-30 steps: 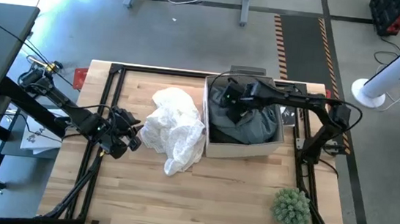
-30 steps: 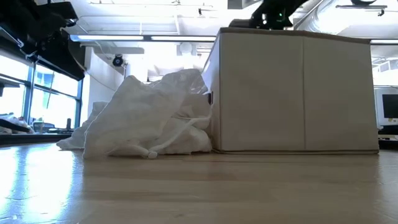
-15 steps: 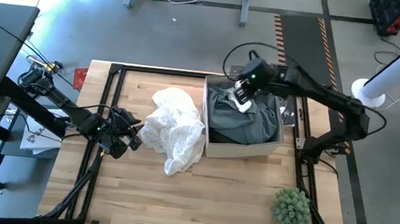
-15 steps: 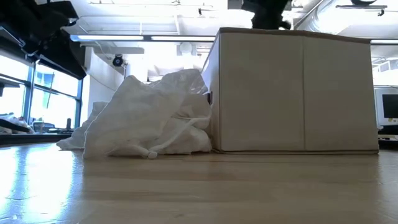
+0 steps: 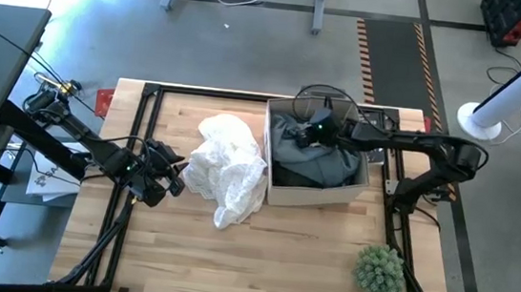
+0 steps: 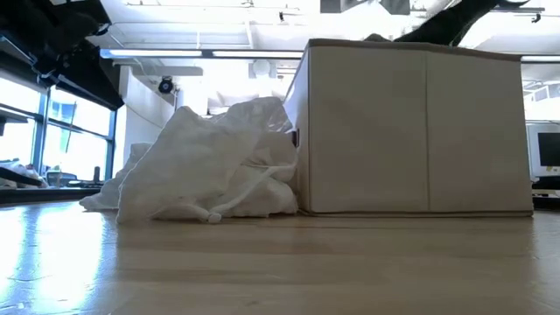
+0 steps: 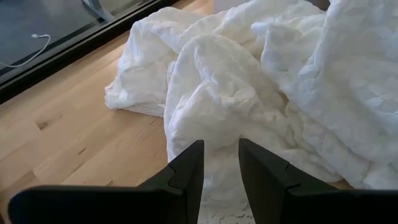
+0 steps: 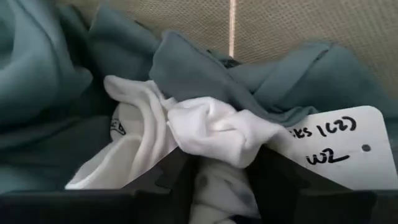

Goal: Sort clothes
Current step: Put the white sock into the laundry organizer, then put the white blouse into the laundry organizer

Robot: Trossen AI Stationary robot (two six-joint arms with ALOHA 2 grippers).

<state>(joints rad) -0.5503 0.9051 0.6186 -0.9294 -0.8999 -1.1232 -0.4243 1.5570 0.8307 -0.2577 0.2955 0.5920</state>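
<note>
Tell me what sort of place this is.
Probably a robotics lab or workshop: a wooden table in a black frame, hazard-striped tape on a grey floor, cables, and exposed ceiling pipes.

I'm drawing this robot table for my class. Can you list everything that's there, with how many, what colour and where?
White garment: one, white, crumpled on the table left of the box.
Box: one, tan, right of centre on the table.
Grey-green garment: one, grey-green, inside the box.
Small white cloth: one, white, on the grey-green garment beside a white tag.
Plant: one, green, near the table's front right corner.
Table: one, light wood.
Left gripper: one, dark, jaws apart at the white garment's left edge.
Right gripper: one, dark, over the box, jaws around the small white cloth.
</note>
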